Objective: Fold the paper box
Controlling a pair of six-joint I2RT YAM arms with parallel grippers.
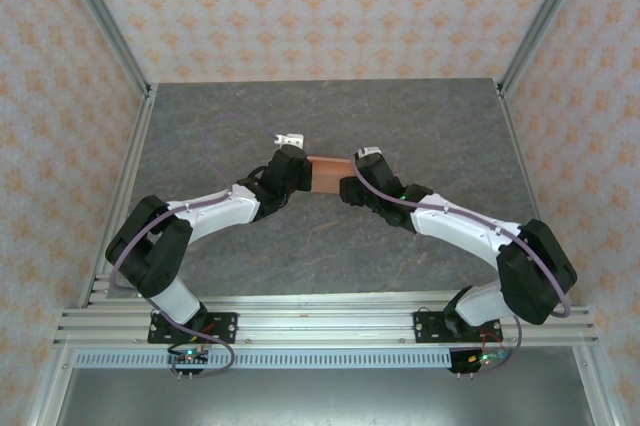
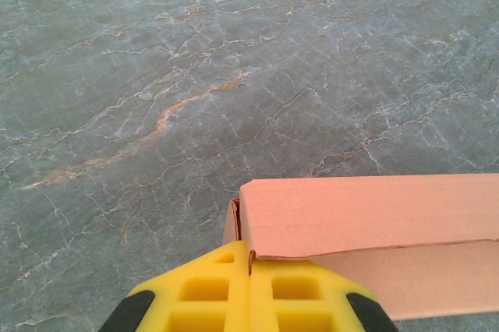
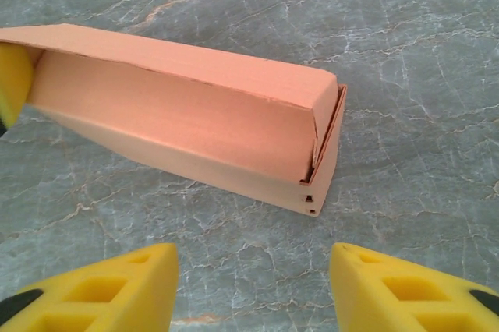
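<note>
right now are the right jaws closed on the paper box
No, the right jaws stand apart, short of the paper box, with bare table between them.

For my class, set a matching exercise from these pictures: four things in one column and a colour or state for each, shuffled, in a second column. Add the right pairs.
Column one
1. left gripper
2. right gripper
3. paper box
4. table

Column two
A. open, with nothing between its fingers
B. grey and marbled
C. shut on one end of the paper box
D. salmon-orange card, long and narrow

Right pairs: 1-C, 2-A, 3-D, 4-B
</note>
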